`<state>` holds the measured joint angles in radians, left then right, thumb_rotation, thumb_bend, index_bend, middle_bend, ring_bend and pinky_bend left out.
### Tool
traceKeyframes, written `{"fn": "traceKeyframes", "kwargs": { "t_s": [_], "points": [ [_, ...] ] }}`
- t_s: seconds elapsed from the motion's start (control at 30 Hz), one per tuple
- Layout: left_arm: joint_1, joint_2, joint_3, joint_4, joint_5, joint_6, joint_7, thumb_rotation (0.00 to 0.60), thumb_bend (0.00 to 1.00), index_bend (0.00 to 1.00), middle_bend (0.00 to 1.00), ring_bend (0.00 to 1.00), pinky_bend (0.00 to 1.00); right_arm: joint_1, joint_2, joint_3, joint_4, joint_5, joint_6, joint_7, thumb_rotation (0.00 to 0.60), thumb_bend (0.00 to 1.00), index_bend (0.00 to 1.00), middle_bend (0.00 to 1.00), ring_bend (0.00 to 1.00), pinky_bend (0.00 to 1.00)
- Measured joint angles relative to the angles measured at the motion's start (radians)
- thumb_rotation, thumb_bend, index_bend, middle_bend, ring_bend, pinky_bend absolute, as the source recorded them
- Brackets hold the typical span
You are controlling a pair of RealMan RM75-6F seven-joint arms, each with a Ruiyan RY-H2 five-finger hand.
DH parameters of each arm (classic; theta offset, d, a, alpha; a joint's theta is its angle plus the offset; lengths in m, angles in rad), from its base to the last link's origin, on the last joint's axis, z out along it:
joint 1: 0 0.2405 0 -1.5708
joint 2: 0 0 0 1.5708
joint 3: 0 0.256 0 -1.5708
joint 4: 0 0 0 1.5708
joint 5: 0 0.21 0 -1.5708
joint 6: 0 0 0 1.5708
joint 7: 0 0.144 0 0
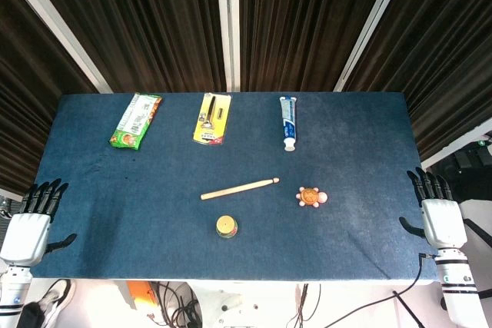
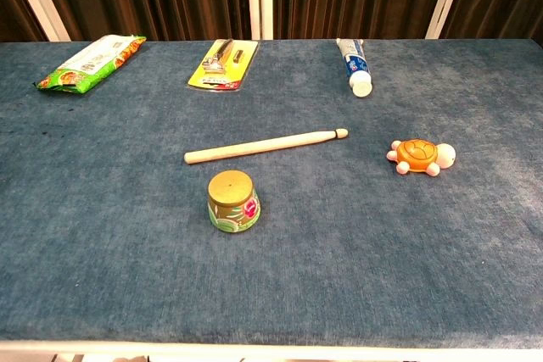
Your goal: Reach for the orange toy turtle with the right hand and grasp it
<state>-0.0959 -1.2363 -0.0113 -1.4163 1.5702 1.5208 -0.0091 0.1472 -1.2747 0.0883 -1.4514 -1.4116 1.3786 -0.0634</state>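
Observation:
The orange toy turtle (image 1: 311, 197) (image 2: 421, 157) lies on the blue table (image 1: 361, 144) right of centre, its pale head pointing right. My right hand (image 1: 439, 213) hovers off the table's right edge, palm down with fingers spread and nothing in it, well to the right of the turtle. At the left edge my left hand (image 1: 31, 220) is likewise spread and holds nothing. Neither hand shows in the chest view.
A wooden drumstick (image 1: 239, 188) (image 2: 265, 146) lies left of the turtle, with a small green and gold pot (image 1: 226, 226) (image 2: 232, 202) in front of it. Along the far edge lie a green snack packet (image 1: 135, 120), a yellow razor pack (image 1: 212, 118) and a toothpaste tube (image 1: 288, 122).

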Motion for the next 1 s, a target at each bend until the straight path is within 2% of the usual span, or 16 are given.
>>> {"fn": "traceKeyframes", "kwargs": {
  "t_s": [0.37,0.5,0.77,1.0],
  "points": [
    [0.004,-0.001,0.002,0.008,-0.001,0.003,-0.006,0.6,0.06,0.06,0.0,0.0,0.0,0.017,-0.009,0.004,-0.01,-0.003,-0.011,-0.037,0.6,0.11,0.0,0.07,0.0,0.0],
    [0.002,0.005,-0.002,0.002,-0.006,-0.001,-0.01,0.6,0.06,0.06,0.0,0.0,0.0,0.044,-0.015,0.01,-0.023,-0.011,-0.033,-0.071,0.6,0.12,0.06,0.13,0.0,0.0],
    [-0.001,-0.002,0.002,0.0,-0.002,-0.007,-0.001,0.6,0.06,0.06,0.0,0.0,0.0,0.132,-0.057,0.016,-0.038,-0.016,-0.142,-0.194,0.6,0.15,0.08,0.17,0.0,0.0],
    [0.003,0.006,0.001,-0.001,-0.011,-0.007,-0.004,0.6,0.06,0.06,0.0,0.0,0.0,0.219,-0.14,0.012,-0.05,-0.001,-0.254,-0.325,0.6,0.16,0.1,0.17,0.0,0.0]
  ]
}}
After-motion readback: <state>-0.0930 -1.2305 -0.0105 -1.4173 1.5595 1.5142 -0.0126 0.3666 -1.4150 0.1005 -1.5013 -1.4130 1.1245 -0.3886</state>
